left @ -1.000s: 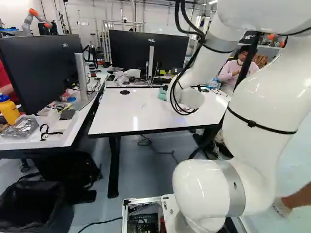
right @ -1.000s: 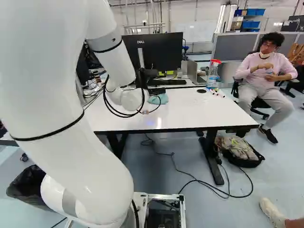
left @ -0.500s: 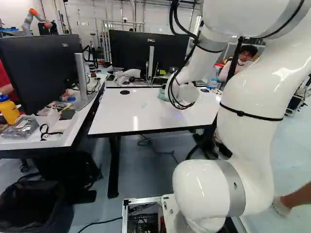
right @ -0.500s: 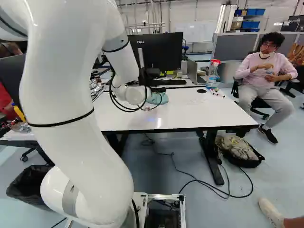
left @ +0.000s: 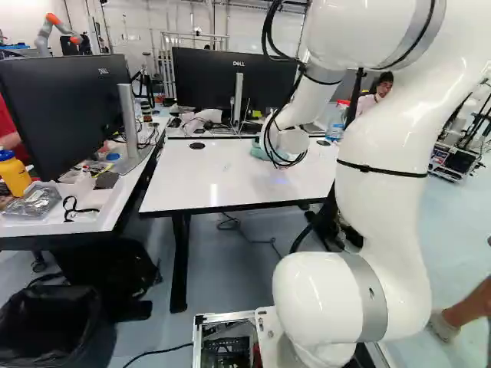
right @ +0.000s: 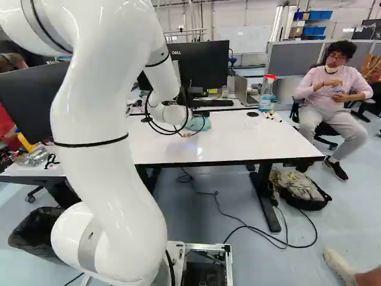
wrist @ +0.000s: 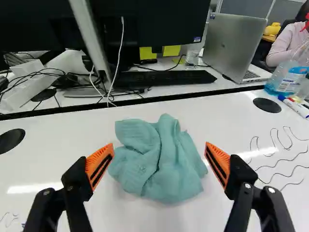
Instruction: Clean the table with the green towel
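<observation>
Partly hidden behind the wrist, the dark gripper (right: 201, 113) reaches over the far part of the white table (right: 238, 146) in the right base view. Seen from the wrist, the gripper (wrist: 159, 147) is open, its orange pads wide apart. A crumpled green towel (wrist: 157, 159) lies on the tabletop between and ahead of the fingers, with a gap on either side. Wavy dark marker lines (wrist: 285, 157) run across the table beside one finger; a smaller scribble (wrist: 9, 220) shows near the other finger. The wrist hides part of the towel (left: 259, 152) in the left base view.
Behind the table stand a monitor (left: 230, 80), a keyboard (wrist: 166, 78) and a laptop (wrist: 236, 46). A spray bottle (right: 266, 92) and markers (right: 272, 116) are at the table's far right. Another desk with a monitor (left: 65, 115) stands left. Another robot (left: 57, 29) is far back.
My arm has stretched forward, its elbow shifting left in the left base view and right in the right one. The wrist has edged farther over the table. Towel and base have stayed put.
</observation>
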Controlling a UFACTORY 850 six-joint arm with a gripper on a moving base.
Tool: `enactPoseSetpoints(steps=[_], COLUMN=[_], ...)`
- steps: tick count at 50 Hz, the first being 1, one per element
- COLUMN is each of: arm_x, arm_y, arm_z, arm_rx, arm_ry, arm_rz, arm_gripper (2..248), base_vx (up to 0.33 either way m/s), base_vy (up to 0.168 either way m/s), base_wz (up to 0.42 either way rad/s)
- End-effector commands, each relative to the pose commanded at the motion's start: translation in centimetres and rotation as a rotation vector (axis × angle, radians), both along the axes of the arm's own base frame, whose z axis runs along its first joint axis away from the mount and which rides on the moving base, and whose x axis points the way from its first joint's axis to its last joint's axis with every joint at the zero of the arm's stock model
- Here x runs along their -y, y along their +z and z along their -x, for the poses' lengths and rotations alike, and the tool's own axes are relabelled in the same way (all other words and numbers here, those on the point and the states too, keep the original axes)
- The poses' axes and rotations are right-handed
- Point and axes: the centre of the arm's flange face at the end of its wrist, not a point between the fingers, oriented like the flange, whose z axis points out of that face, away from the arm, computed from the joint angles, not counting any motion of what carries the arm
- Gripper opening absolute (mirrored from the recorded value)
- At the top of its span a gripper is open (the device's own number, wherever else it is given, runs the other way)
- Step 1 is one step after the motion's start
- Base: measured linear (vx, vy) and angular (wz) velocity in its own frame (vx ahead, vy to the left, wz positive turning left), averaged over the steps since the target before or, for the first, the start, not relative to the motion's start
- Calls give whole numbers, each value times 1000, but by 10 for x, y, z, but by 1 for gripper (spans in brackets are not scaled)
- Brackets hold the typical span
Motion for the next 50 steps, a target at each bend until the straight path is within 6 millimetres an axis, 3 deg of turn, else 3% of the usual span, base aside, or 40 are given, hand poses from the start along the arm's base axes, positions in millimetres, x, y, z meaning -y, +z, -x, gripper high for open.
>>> enactPoseSetpoints(steps=[37,50], arm_x=[12,13], arm_y=[-27,-27], arm_z=[-59,-63], arm_rx=[-202,-199], arm_ry=[-8,-9], arm_rz=[-26,-26], arm_gripper=[247,247], base_vx=[0,0], base_vy=[0,0], base_wz=[0,0])
